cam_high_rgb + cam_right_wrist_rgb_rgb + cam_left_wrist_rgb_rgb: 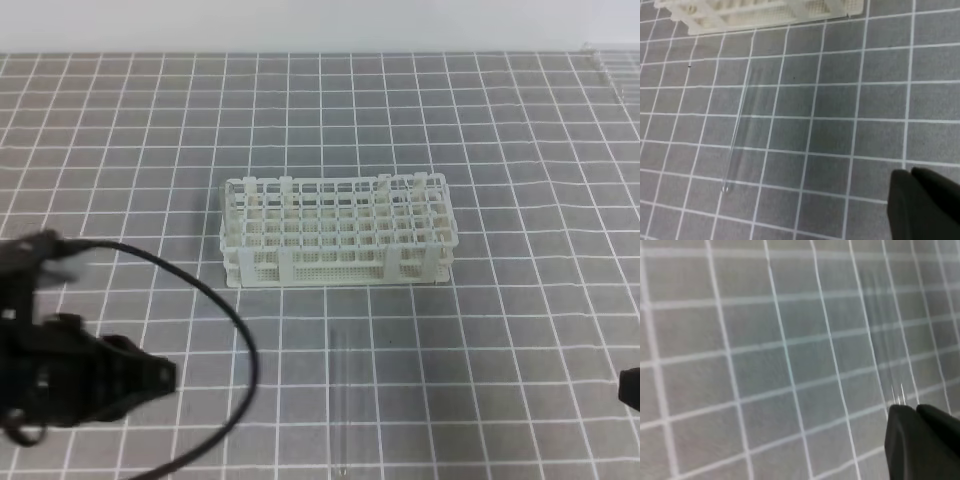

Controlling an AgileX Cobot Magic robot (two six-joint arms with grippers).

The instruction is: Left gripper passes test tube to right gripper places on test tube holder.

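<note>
The test tube (pixel 338 400) lies flat on the gridded mat in front of the test tube holder (pixel 338 230), held by nothing. The right wrist view shows the clear test tube (pixel 740 130) running down from the white holder (pixel 755 12) toward its round end. My left gripper (pixel 168 375) sits low at the left, its tips together, well left of the tube. In the left wrist view the left gripper (pixel 914 409) is shut and empty, with a faint glassy streak just beyond it. My right gripper (pixel 910 172) is shut and empty, right of the tube, and barely enters the high view (pixel 630 388).
A black cable (pixel 235 330) loops from the left gripper over the mat toward the front edge. The grey mat with white grid lines (pixel 520 300) covers the whole table. A pale object (pixel 615 65) sits at the far right corner.
</note>
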